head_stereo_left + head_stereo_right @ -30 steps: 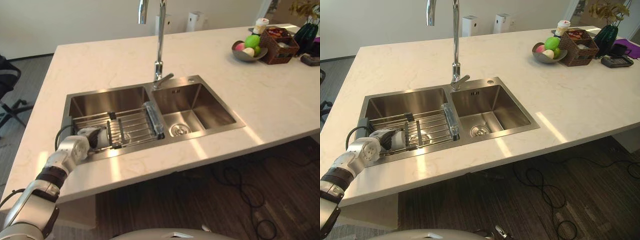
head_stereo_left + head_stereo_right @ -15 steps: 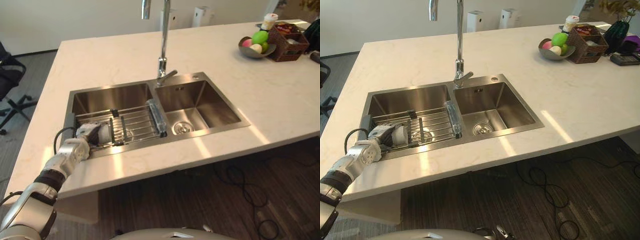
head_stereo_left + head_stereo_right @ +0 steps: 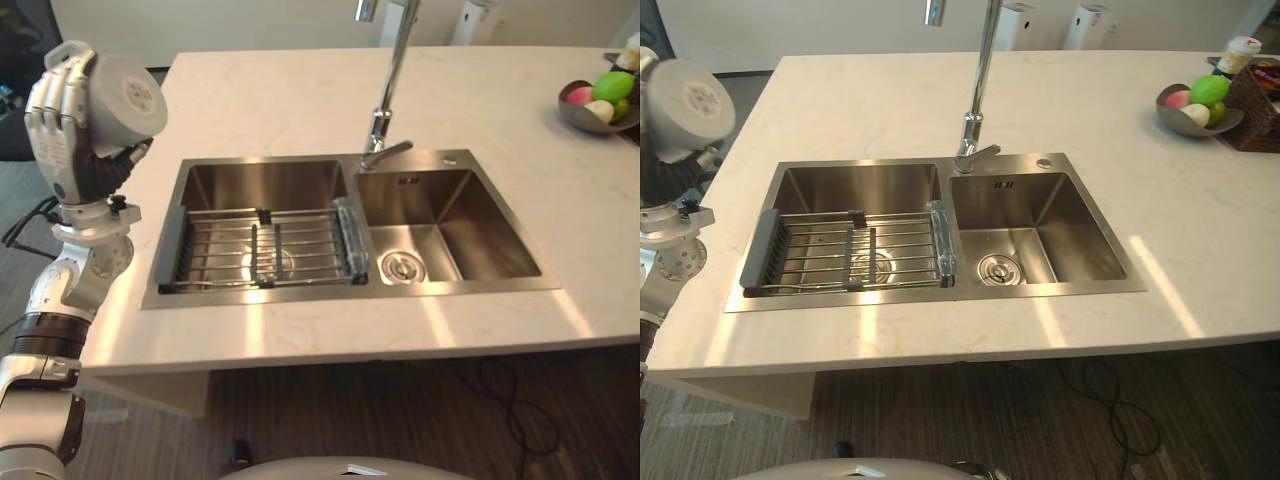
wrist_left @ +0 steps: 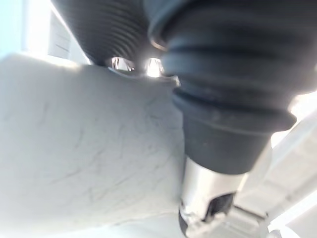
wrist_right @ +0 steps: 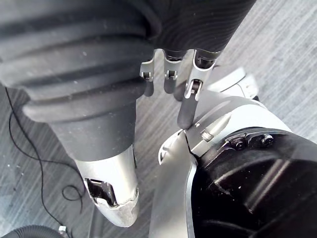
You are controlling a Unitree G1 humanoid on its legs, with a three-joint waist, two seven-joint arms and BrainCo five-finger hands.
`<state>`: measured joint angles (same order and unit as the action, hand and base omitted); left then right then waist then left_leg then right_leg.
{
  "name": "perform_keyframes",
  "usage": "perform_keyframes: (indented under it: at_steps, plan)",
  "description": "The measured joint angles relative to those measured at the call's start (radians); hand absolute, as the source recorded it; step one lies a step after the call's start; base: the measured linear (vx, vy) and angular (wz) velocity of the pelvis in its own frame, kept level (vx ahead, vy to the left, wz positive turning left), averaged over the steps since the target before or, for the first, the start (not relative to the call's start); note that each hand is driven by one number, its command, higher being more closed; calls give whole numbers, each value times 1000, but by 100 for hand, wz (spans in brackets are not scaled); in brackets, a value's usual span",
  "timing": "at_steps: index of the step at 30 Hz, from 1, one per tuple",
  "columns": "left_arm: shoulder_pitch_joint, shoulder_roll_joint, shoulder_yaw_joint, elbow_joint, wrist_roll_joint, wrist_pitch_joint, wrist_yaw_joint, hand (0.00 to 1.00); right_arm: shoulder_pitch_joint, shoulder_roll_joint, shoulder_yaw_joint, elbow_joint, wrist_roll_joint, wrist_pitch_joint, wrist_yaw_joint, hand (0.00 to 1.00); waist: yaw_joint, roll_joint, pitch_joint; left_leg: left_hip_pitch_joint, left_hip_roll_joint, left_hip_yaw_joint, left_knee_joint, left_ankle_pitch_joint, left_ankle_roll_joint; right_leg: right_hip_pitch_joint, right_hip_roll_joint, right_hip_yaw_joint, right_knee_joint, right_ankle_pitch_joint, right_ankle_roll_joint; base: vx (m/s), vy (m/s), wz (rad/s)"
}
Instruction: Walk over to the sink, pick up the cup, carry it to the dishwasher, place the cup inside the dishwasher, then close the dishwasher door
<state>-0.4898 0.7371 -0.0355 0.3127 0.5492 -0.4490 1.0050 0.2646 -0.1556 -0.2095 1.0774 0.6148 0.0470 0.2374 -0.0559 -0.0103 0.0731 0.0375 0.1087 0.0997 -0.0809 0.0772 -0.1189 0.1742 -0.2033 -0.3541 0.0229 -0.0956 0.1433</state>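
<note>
One broad pale stone counter (image 3: 280,100) takes up most of both eye views, with dark wood floor (image 3: 1040,420) below its near edge. Set into it is a steel sink (image 3: 440,205) of two basins side by side. The left basin holds a wire rack (image 3: 260,245) lying across its near half, with a dark end piece on the left and a clear one on the right, against the wall between the basins. A tall chrome tap (image 3: 390,100) stands at the back of the sink between the two basins, its lever pointing right. The right basin is bare but for its round drain (image 3: 400,267).

The left hand (image 3: 60,110) is held up high at the counter's left end, well apart from the sink, with its fingers curled round the side of the cup (image 3: 125,95). The cup is pale grey and tipped so that one flat round end faces the head camera; in the left wrist view its pale side (image 4: 74,148) lies against the hand.

The right hand (image 5: 109,173) hangs over grey floor, fingers loosely straight and holding nothing.

A grey bowl (image 3: 1200,122) of fruit sits near the counter's far right edge
</note>
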Motion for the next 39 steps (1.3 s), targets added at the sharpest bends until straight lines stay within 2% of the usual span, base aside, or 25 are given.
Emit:
perform_keyframes:
  at_steps: [3,6,9,13,15,17,19,20,22,23,24,25,26,27,28,29,30,31,32,33,34,35,36,38,39]
  plan:
    - [10,-21,47,0,-95,2,-51,100,-1,-1,0,-1,-34,-2,4,0,0,-1,0,-12,-4,-22,0,10,3,4,0,-19,1,-4,-6,-39,-15,24]
    - [58,-93,148,-15,-136,17,-107,100,-1,0,0,-2,-34,-5,4,0,2,-2,1,-27,-10,-51,0,23,5,6,0,-37,2,-14,-15,-68,-11,26]
    - [152,-137,203,-69,-168,41,-183,100,1,0,1,-5,-67,-4,4,0,23,-7,3,-40,-12,-80,0,37,7,11,2,-60,8,-19,-14,-61,-16,28]
    - [296,-209,321,-167,-301,90,-317,100,11,-1,24,-13,-121,2,4,0,67,-20,6,-56,-22,-157,0,56,8,37,3,-128,34,-46,-11,-61,-37,51]
    - [373,-239,383,-206,-339,115,-347,100,10,-3,42,-17,-140,6,4,0,88,-20,11,-74,-29,-191,0,69,8,27,-2,-140,85,-74,-1,-52,-44,72]
    - [487,-261,445,-269,-378,138,-376,100,2,-3,52,-35,-149,20,2,0,115,-34,31,-111,-50,-256,1,105,9,-15,-27,-154,217,-151,6,-78,-57,107]
    - [569,-289,489,-299,-419,144,-397,100,-4,-12,75,-43,-151,27,-1,0,143,-35,51,-119,-66,-288,1,122,11,-30,-49,-157,290,-205,0,-136,-73,92]
    - [651,-338,538,-329,-466,146,-424,100,-3,-33,90,-52,-151,30,-7,0,167,-16,65,-133,-85,-292,1,143,34,-30,-62,-186,346,-239,-7,-170,-62,115]
    - [713,-385,574,-374,-533,146,-452,100,-6,-50,96,-88,-151,44,-22,0,167,8,82,-163,-86,-175,1,106,198,-6,-75,-273,359,-247,-4,-139,-20,181]
    - [723,-405,577,-383,-614,130,-492,100,11,-61,99,-123,-147,45,-33,0,150,35,100,-211,-58,58,33,-28,300,27,-74,-376,329,-233,-6,-154,14,249]
    - [727,-411,586,-388,-666,104,-521,100,10,-77,96,-129,-140,43,-37,0,141,46,118,-254,-20,180,82,-72,258,36,-87,-435,324,-228,-3,-167,68,240]
    - [735,-420,602,-395,-695,87,-535,100,-2,-89,91,-129,-137,44,-45,0,145,62,119,-273,6,255,107,-60,223,31,-96,-468,335,-229,1,-130,182,149]
    - [734,-439,629,-416,-752,63,-561,100,-14,-100,73,-143,-128,42,-52,0,152,76,119,-277,26,364,158,-27,205,21,-139,-508,355,-227,-3,-74,186,95]
    - [730,-445,634,-436,-793,32,-583,100,-21,-98,68,-159,-128,40,-52,0,164,54,110,-253,30,426,221,-12,213,9,-203,-524,371,-211,-5,-25,150,70]
    - [730,-446,631,-450,-818,18,-603,100,-32,-97,68,-161,-129,39,-53,0,165,52,110,-238,41,450,261,-14,212,5,-234,-529,376,-199,-8,26,69,36]
    - [725,-446,618,-493,-879,-4,-664,100,-42,-92,67,-174,-129,39,-52,0,161,53,106,-198,80,491,344,-22,199,-4,-287,-532,399,-174,2,13,143,44]
    - [706,-449,581,-546,-914,-23,-718,100,-34,-86,52,-205,-132,27,-62,0,150,72,95,-154,127,548,408,81,270,-18,-328,-532,472,-166,8,-7,170,69]
    - [684,-453,552,-567,-922,-30,-750,100,-30,-93,33,-228,-132,19,-66,0,136,77,92,-164,102,537,412,97,287,-43,-378,-519,551,-164,-10,-84,280,130]
    - [608,-492,476,-573,-938,-32,-811,100,-46,-101,-39,-235,-134,7,-65,0,99,95,90,-181,54,558,347,142,386,-137,-442,-452,699,-188,-68,-167,221,137]
    - [565,-528,451,-567,-940,-30,-833,100,-61,-106,-64,-229,-135,8,-64,0,84,127,80,-194,46,513,252,196,391,-191,-367,-442,673,-227,-71,-262,214,159]
    - [498,-552,428,-575,-941,-21,-860,100,-93,-56,-121,-199,-138,6,-55,0,79,120,62,-163,8,466,97,231,303,-266,-254,-491,434,-167,-134,-195,61,159]
    - [443,-561,373,-562,-941,-7,-881,100,-79,-28,-142,-157,-141,-7,-54,0,51,92,74,-117,40,525,225,44,267,-231,-259,-551,412,-71,-133,-84,25,148]
    - [436,-560,339,-559,-940,9,-885,100,-71,-22,-163,-147,-139,-15,-52,0,44,87,72,-83,43,539,234,29,219,-214,-267,-579,412,-72,-136,58,20,140]
    - [388,-554,201,-554,-936,94,-919,100,-35,-44,-178,-112,-144,-9,-49,0,29,88,66,45,4,538,107,36,79,-155,-286,-671,412,-53,-116,61,91,102]
    - [377,-553,177,-555,-935,107,-923,100,-28,-45,-179,-101,-151,-5,-49,0,31,97,61,59,1,529,75,24,52,-140,-284,-689,408,-45,-115,-29,159,75]
